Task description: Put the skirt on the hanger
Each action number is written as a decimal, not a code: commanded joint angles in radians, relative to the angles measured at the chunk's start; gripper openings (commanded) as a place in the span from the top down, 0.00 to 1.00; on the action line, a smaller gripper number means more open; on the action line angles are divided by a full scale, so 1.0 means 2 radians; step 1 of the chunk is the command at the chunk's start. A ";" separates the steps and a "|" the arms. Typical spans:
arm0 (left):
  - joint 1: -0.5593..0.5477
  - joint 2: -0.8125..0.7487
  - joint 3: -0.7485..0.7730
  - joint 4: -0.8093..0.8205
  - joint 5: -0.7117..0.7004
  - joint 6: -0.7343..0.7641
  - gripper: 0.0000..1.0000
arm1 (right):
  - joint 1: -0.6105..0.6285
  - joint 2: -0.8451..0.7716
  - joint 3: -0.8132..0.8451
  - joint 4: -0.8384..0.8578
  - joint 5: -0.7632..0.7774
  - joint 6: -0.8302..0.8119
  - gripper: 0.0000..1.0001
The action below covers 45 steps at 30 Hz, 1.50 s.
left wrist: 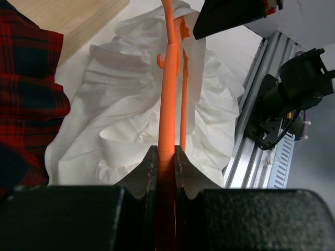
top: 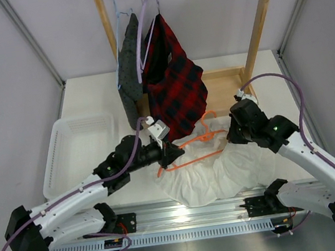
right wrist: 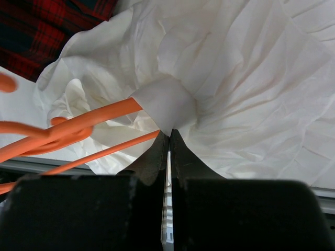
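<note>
The white crinkly skirt [top: 221, 171] lies bunched on the table's near middle. The orange hanger [top: 197, 148] lies across it, hook toward the plaid garment. My left gripper [top: 173, 152] is shut on the hanger's left end; in the left wrist view the orange bar [left wrist: 168, 99] runs straight out from between the shut fingers over the skirt [left wrist: 120, 130]. My right gripper [top: 234, 135] is shut on a fold of the skirt [right wrist: 167, 104] at the hanger's right end, where the fabric wraps over the orange bar [right wrist: 94, 120].
A red-and-black plaid garment [top: 173, 80] on a lavender hanger and a dark grey garment [top: 129, 68] hang from the wooden rack [top: 258, 17] behind. A white basket [top: 82, 147] stands at the left. A metal rail [top: 187, 214] runs along the near edge.
</note>
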 commanded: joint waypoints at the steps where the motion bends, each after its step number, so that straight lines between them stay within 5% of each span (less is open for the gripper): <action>1: -0.007 0.029 -0.011 0.115 0.012 -0.030 1.00 | 0.006 0.001 0.018 -0.001 0.012 0.006 1.00; 8: -0.030 0.096 -0.005 0.190 0.001 -0.036 1.00 | 0.012 0.007 0.012 -0.001 0.019 0.005 1.00; 26: -0.057 0.183 0.020 0.223 -0.020 -0.039 1.00 | 0.019 0.011 -0.027 0.021 0.022 -0.001 0.99; 29: -0.059 0.186 0.021 0.222 -0.021 -0.038 1.00 | 0.018 0.013 -0.025 0.021 0.025 -0.003 0.89; 35: -0.064 0.192 0.019 0.228 -0.025 -0.039 1.00 | 0.019 0.010 -0.017 0.017 0.027 -0.006 0.51; 45: -0.069 0.195 0.020 0.227 -0.028 -0.038 1.00 | 0.030 -0.001 0.029 0.023 0.044 -0.017 0.53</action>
